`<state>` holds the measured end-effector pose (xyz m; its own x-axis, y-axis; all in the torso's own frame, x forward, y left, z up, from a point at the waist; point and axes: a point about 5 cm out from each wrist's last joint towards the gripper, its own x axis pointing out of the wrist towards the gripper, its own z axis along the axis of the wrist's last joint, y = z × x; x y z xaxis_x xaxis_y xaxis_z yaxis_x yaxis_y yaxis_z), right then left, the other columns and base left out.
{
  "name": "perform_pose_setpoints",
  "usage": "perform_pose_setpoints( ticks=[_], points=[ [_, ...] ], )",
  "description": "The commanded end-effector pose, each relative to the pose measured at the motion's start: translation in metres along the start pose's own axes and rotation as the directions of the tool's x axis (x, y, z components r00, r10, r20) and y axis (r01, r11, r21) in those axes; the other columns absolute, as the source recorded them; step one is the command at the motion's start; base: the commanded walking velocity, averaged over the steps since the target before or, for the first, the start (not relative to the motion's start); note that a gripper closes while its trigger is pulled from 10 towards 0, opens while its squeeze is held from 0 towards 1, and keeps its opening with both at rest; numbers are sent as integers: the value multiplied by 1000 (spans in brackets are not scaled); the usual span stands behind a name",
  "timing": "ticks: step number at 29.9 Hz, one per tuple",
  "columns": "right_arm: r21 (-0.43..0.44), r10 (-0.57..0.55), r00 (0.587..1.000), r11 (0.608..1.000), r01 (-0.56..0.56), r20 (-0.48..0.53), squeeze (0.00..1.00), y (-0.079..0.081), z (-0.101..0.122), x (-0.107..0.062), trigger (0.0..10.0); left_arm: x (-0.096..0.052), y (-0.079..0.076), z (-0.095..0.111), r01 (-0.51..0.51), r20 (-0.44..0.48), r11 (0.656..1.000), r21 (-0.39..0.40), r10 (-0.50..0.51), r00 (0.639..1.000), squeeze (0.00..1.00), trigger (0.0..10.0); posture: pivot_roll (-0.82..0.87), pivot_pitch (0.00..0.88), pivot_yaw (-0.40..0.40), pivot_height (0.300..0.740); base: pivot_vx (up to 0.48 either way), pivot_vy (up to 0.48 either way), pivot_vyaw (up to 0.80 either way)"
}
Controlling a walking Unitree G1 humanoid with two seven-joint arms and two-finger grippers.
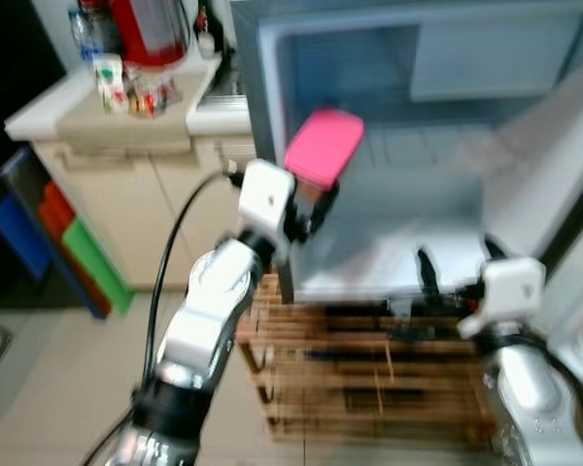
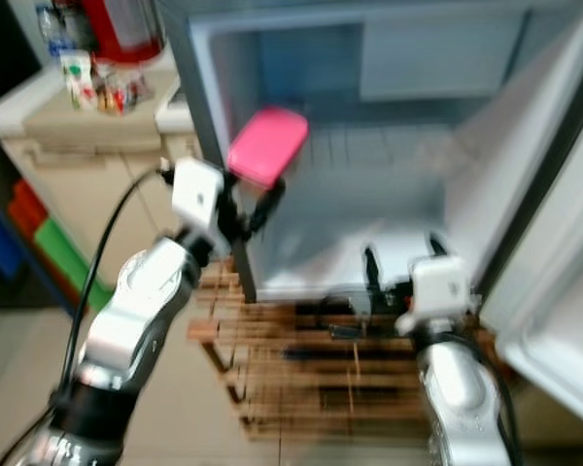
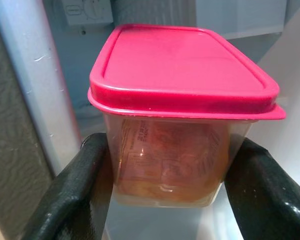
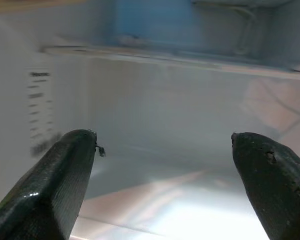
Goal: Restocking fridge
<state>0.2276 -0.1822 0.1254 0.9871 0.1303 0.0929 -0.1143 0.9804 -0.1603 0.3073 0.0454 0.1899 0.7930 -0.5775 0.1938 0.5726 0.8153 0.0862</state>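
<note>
Left tool (image 3: pixel 162 192) clamps a pink-lidded container (image 3: pixel 175 125), its label seemingly unreadable; right tool (image 4: pixel 162 175) gapes wide.

Wooden rack (image 1: pixel 369 374) sitting on floor (image 1: pixel 68 388) below, slats blurred. Bench (image 1: pixel 97 121) standing at far left, carrying red appliance (image 1: pixel 151 29) and bottles and small food packets. Green, red, blue flat boards leaning beside bench cabinet (image 1: pixel 165 218).

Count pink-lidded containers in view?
1. The pink-lidded container is clamped in the left claw, raised at the open fridge mouth. The right claw is open and carries none. Blur could hide others.
</note>
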Motion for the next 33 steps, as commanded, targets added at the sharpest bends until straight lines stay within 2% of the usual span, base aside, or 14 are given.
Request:
perform_pose_setpoints(
  ticks=[1, 7, 8, 11, 14, 17, 21, 23, 24, 27, 29, 31, 33],
  points=[
    [-8, 9, 1000, 1000, -9, 3, 0, 0, 2, -1, 10000, 9, -1, -14, -10, -77, 1000, 1, 10, 997, 0, 10000, -212, 0, 95, 740, 0, 0, 0],
    [-18, 18, 1000, 1000, -17, 8, 0, 3, 5, -2, 10000, 32, -18, -19, 56, -104, 998, -38, -59, 993, 0, 10000, -237, 0, 114, 740, 0, 0, 0],
    [-17, 9, 1000, 1000, -9, 10, 0, 2, 6, -2, 10000, 40, -16, -21, 23, -120, 997, -75, -32, 992, 0, 10000, -243, 0, 125, 740, 0, 0, 0],
    [-18, 10, 1000, 1000, -10, 13, 0, 5, 8, -5, 10000, 46, -10, -24, -42, -144, 992, -116, 25, 989, 0, 10000, -253, 10, 135, 740, 0, 0, 0],
    [-19, 9, 1000, 1000, -9, 1, 0, 3, 7, -10, 10000, 59, -13, -22, -81, -147, 977, -199, 52, 988, 0, 10000, -267, 21, 143, 740, 0, 0, 0],
    [-14, -2, 1000, 1000, 2, -13, 0, 4, 7, -18, 10000, 70, -20, -16, -76, -136, 975, -208, 48, 990, 0, 10000, -285, 41, 163, 740, 0, 0, 0],
    [-9, -17, 1000, 1000, 16, -24, 0, 10, 7, -25, 10000, 81, -35, -3, 0, -75, 973, -231, -18, 997, 0, 10000, -320, 65, 192, 740, 0, 0, 0],
    [-4, -33, 999, 999, 33, -28, 0, 12, 8, -30, 10000, 85, -45, 10, 44, -25, 970, -240, -51, 998, 0, 10000, -339, 77, 207, 740, 0, 0, 0],
    [-4, -41, 999, 999, 41, -28, 0, 13, 10, -33, 10000, 88, -52, 22, 78, 26, 968, -239, -74, 997, 0, 10000, -347, 78, 212, 740, 0, 0, 0],
    [-3, -53, 998, 999, 53, -33, 0, 12, 11, -36, 10000, 90, -53, 33, 88, 67, 967, -240, -74, 995, 0, 10000, -352, 82, 215, 740, 0, 0, 0],
    [-1, -71, 996, 997, 71, -46, 0, 12, 9, -41, 10000, 93, -47, 48, 64, 122, 973, -223, -37, 992, 0, 10000, -360, 85, 220, 740, 0, 0, 0],
    [-1, -74, 996, 997, 74, -49, 0, 13, 10, -42, 10000, 95, -37, 53, 10, 144, 978, -208, 21, 989, 0, 10000, -363, 90, 219, 740, 0, 0, 0],
    [-2, -76, 996, 997, 76, -50, 0, 12, 10, -43, 10000, 95, -33, 54, -12, 145, 978, -207, 43, 989, 0, 10000, -364, 90, 217, 740, 0, 0, 0]
  ],
)
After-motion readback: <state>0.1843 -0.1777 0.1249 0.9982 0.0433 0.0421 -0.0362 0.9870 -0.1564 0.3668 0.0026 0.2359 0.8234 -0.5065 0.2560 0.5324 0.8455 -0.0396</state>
